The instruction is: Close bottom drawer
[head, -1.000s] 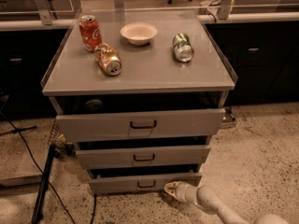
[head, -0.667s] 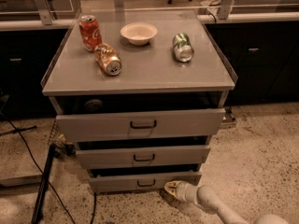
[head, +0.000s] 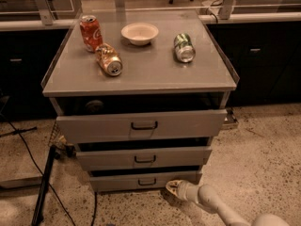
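The robot's pale gripper (head: 173, 187) is down low, just over the speckled floor (head: 263, 145). It is closed. Right beside it, to the left, is the small grey metal bottom drawer (head: 117, 182) with its little black handle (head: 147, 181). The drawer sticks out a bit. Above the gripper are two bigger grey drawers (head: 141, 125). High above, on the grey cabinet top (head: 150, 76), are a white bowl (head: 139, 33), a red can (head: 89, 32) standing up, and a gold can (head: 109, 60) and a green can (head: 184, 47) lying down.
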